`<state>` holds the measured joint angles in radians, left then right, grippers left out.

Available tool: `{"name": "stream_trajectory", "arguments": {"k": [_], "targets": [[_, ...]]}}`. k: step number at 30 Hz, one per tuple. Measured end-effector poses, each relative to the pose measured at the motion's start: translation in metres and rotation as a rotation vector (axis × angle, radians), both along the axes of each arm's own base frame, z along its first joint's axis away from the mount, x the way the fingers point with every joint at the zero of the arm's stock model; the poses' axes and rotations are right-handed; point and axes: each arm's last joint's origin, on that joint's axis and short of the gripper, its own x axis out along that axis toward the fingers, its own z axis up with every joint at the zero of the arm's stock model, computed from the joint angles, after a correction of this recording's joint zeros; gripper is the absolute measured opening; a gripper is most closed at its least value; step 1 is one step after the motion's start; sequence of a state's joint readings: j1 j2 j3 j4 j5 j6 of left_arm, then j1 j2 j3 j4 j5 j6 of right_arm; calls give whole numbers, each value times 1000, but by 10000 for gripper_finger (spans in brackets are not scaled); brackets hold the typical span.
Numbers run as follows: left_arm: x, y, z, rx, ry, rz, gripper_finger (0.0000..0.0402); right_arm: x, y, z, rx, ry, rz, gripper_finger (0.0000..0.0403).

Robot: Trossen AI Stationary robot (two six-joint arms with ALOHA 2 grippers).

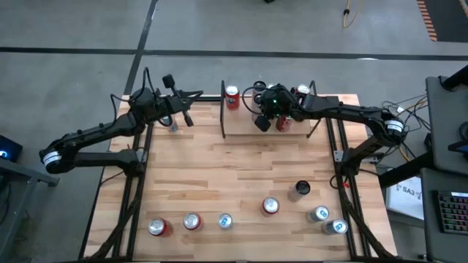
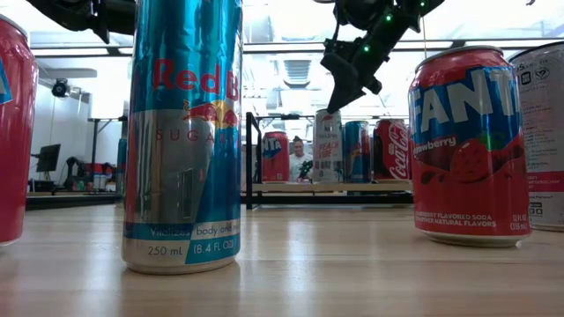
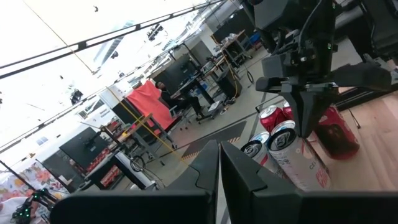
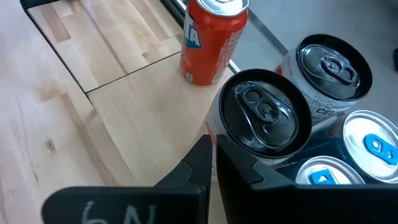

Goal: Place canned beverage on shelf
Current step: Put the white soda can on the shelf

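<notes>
My right fingers are pressed together over the small light-wood shelf with thin black metal side rails, which sits at the far edge of the butcher-block worktop, about the middle of that edge. They hold nothing. In my right wrist view they close to a point just beside a slim pale can with a red-lettered label and a dark lid that stands upright on the shelf. From the low camera that can looks tall and narrow, whitish-silver with red print, and my right fingers hang right above its top.

More cans stand on the shelf: an orange can with a white and blue logo near the shelf's far left corner, a red cola can, a white can with a black lid and two blue-tabbed silver tops packed close behind the slim one.

My left fingers are also shut, empty, raised near the far left corner of the worktop.

Loose cans are scattered along the near edge, among them a tall blue and silver energy-drink can and a red strawberry soda can.
</notes>
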<state>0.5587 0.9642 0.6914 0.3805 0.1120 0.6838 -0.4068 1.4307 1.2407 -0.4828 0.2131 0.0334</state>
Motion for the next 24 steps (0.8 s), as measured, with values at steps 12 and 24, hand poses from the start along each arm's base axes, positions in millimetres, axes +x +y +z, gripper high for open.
{"name": "stream_trajectory", "arguments": {"k": [12,24], "targets": [[0,0,0,-1,2,0,0,1,5,-3,37,-18,-10,12],[0,0,0,-1,2,0,0,1,2,-7,-33,-5,-63,12]]}}
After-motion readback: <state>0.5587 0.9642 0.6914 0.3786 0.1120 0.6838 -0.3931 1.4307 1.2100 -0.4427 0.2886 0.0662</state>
